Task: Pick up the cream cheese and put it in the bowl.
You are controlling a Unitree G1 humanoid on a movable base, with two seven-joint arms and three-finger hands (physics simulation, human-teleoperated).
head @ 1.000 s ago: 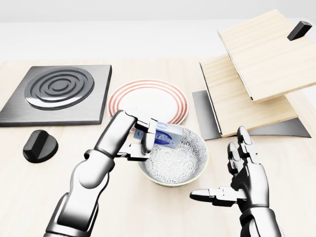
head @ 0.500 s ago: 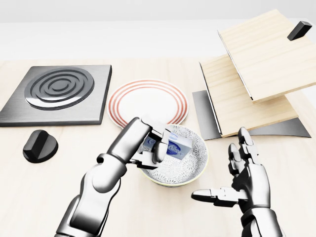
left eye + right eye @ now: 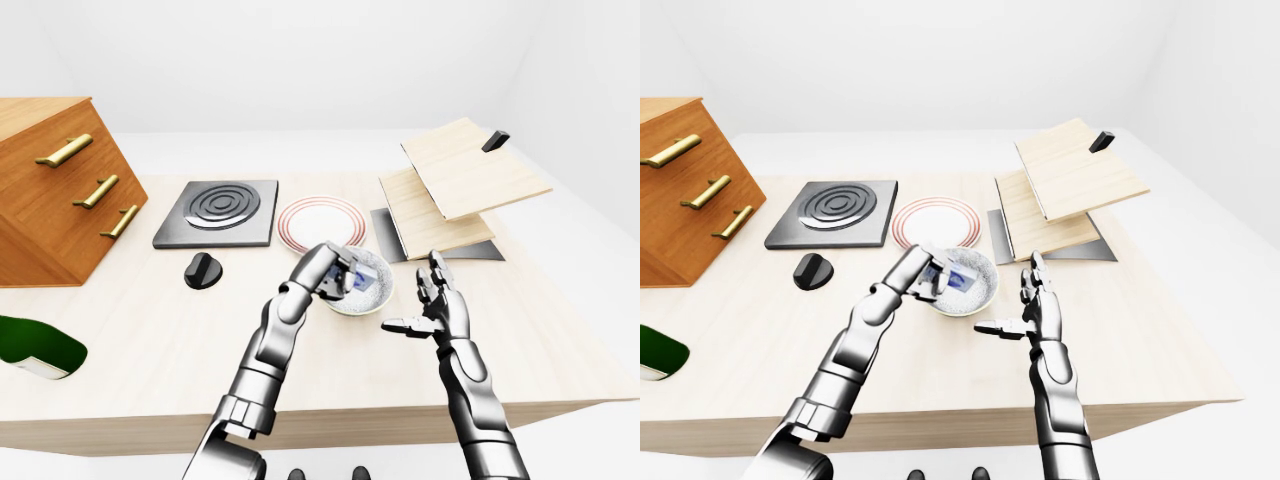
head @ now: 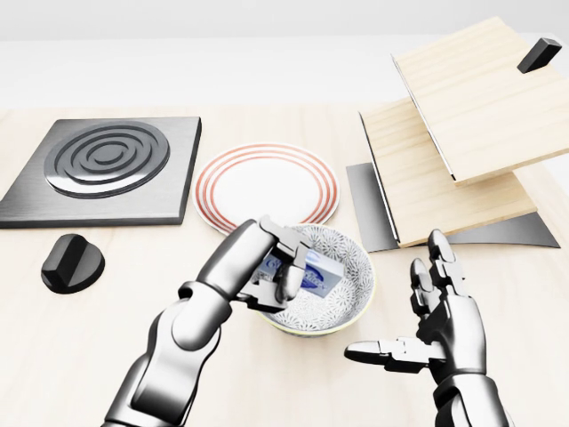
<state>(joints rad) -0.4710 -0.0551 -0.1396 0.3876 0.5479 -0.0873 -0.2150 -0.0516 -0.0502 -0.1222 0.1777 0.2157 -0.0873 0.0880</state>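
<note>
Cream cheese: the small blue and white box [image 4: 313, 270] sat tilted inside the bowl, over its left part, gripped between the left hand's fingers
Bowl: a white patterned bowl [image 4: 347, 298] stood on the pale wooden tabletop [image 4: 53, 356], near its middle, just below a red-ringed plate [image 4: 267, 182] in the head view
Left hand: the left hand [image 4: 262, 262] reached over the bowl's left rim, its fingers [image 4: 289, 271] narrow and curled round the box
Right hand: the right hand [image 4: 440, 311] hovered just right of the bowl, apart from it, its fingers spread wide and holding nothing
Stove plate: a dark square burner [image 4: 107, 165] lay left of the plate, with a black knob [image 4: 71, 262] below it
Boards: two light wooden boards [image 4: 462, 133] lay stacked at an angle toward the tabletop's right edge
Drawers: a wooden chest with brass handles [image 3: 50, 185] stood at the left edge
</note>
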